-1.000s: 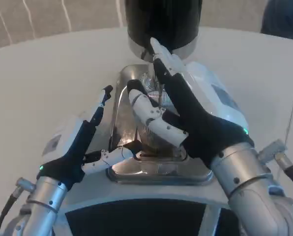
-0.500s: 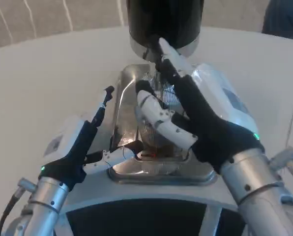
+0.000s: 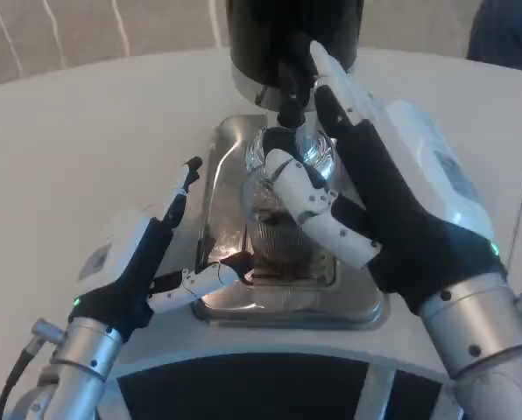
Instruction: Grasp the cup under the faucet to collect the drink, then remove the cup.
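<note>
A clear cup (image 3: 274, 219) holding brown drink stands on the steel drip tray (image 3: 222, 144), under the black faucet (image 3: 289, 103) of the dark dispenser (image 3: 292, 35). My right hand (image 3: 379, 197) hovers above the cup's right side. Its fingers stretch straight up toward the dispenser, and its thumb crosses above the cup without touching it. My left hand (image 3: 143, 258) is spread at the tray's left edge, holding nothing. One of its fingers points up along the tray's side and its thumb lies by the tray's front left corner.
The white table (image 3: 77, 149) spreads out to the left and behind. A dark panel (image 3: 243, 389) sits at the near edge. The dispenser body stands close behind the cup and over my right fingertips.
My right hand has slid forward and to the right, uncovering the cup and the faucet above it. The left hand has barely moved.
</note>
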Motion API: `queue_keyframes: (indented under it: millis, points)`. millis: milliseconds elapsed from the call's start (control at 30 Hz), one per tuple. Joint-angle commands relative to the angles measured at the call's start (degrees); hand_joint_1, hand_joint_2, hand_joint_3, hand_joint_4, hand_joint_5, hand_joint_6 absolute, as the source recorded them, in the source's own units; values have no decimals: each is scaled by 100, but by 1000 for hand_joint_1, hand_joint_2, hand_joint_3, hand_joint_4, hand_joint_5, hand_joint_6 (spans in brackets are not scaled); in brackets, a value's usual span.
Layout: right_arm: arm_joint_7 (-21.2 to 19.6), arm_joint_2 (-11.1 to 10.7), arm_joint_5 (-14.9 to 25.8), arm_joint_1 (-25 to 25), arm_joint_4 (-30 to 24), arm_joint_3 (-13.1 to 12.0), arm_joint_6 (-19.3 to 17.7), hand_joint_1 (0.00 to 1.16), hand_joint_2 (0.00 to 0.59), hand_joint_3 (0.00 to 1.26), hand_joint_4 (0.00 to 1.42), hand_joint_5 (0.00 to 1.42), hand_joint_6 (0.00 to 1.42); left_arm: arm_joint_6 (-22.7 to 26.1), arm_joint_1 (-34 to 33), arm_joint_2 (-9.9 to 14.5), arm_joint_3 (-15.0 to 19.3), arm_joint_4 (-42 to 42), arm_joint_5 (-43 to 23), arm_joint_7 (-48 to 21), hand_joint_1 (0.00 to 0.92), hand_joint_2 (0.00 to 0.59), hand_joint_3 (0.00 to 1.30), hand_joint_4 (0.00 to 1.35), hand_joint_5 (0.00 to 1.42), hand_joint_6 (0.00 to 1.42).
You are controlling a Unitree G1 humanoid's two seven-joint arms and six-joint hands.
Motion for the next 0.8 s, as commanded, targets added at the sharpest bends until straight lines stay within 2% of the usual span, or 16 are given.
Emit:
queue_keyframes:
  millis: [33,200,367,467,600,800]
  points:
    - [159,-98,-120,249,-359,-34,-155,110,528,0,0,0,0,-53,-47,11,-67,66,76,9,141,25,0,0,81,111]
    - [595,-442,-232,628,-806,-260,-289,111,528,0,0,0,0,-77,-76,22,-70,109,70,6,142,27,0,0,81,111]
    - [967,-573,-443,1054,-1360,-450,-418,125,538,0,0,0,0,-88,-123,13,-88,152,74,5,142,28,0,0,81,111]
    - [1117,-378,-740,1283,-1441,-601,-716,194,553,0,0,0,0,-85,-139,6,-106,164,85,15,142,28,0,0,81,111]
    - [1361,-7,-969,1549,-1441,-841,-1239,249,552,0,0,0,0,-62,-134,13,-123,150,88,41,142,28,0,0,81,111]
    - [1587,474,-1018,2026,-1441,-1205,-1917,264,553,0,0,0,0,-63,-124,22,-127,136,89,61,143,28,0,0,81,110]
